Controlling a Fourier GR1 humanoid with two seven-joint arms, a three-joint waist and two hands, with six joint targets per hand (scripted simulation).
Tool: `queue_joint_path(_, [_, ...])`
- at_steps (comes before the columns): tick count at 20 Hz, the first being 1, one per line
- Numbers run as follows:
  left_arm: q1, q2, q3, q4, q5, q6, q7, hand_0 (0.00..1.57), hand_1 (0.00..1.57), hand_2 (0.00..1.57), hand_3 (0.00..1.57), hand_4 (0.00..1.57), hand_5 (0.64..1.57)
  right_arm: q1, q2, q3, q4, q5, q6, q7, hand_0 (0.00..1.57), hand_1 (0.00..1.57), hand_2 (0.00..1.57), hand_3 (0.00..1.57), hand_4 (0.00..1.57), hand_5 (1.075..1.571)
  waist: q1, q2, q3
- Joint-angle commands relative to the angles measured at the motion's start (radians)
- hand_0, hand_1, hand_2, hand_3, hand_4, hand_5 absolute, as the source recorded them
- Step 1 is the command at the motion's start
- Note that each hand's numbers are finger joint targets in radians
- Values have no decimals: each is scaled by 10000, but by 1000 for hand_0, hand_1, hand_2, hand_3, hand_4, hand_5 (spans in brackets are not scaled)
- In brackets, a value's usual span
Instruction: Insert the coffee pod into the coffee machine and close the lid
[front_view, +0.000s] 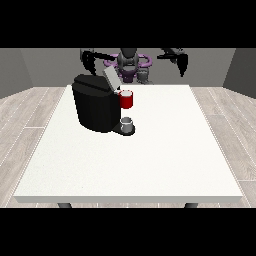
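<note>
A black coffee machine (95, 107) stands on the white table (150, 160), left of the middle, with its grey lid (110, 78) tilted up. A red thing at the machine (126, 99) sits at its front, and below it a grey cup-like thing (127, 124) rests on the machine's base. Another small grey thing (144, 75) shows at the table's far edge, near the robot's body; I cannot tell whether it is the pod. The hand at the view's left (90, 60) and the hand at the view's right (181, 63) are both raised beyond the far edge, fingers relaxed and holding nothing.
The table's front edge runs along the bottom of the view, with wooden floor on both sides. The robot's torso (128, 62) stands behind the far edge. Bare tabletop lies right of and in front of the machine.
</note>
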Motion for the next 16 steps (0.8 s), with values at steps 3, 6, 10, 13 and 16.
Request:
queue_joint_path(3, [839, 223, -186, -1114, 259, 214, 261, 0, 0, 0, 0, 0, 1571, -502, 158, 101, 576, 195, 94, -223, 0, 0, 0, 0, 0, 1571, -349, 290, -2])
queue_joint_path(6, [896, 119, -351, -1535, 268, 345, 330, 0, 0, 0, 0, 0, 1571, -979, -89, -165, 1208, 316, 50, -450, 0, 0, 0, 0, 0, 1571, -92, 560, -1])
queue_joint_path(10, [903, 282, -167, -1345, 347, 428, -196, 0, 0, 0, 0, 0, 1571, -1376, -20, 152, 1340, 583, 207, -504, 0, 0, 0, 0, 0, 1571, -210, 830, -3])
queue_joint_path(13, [1019, 530, -103, -1409, 591, 216, -35, 0, 0, 0, 0, 0, 1571, -1639, 195, 161, 1527, 615, 12, -138, 0, 0, 0, 0, 0, 1571, -254, 747, -3])
queue_joint_path(16, [818, 752, -151, -1693, 678, 126, 284, 0, 0, 0, 0, 0, 1571, -1811, 65, 3, 2065, 730, 76, -863, 0, 0, 0, 0, 40, 1571, -132, 1101, -1])
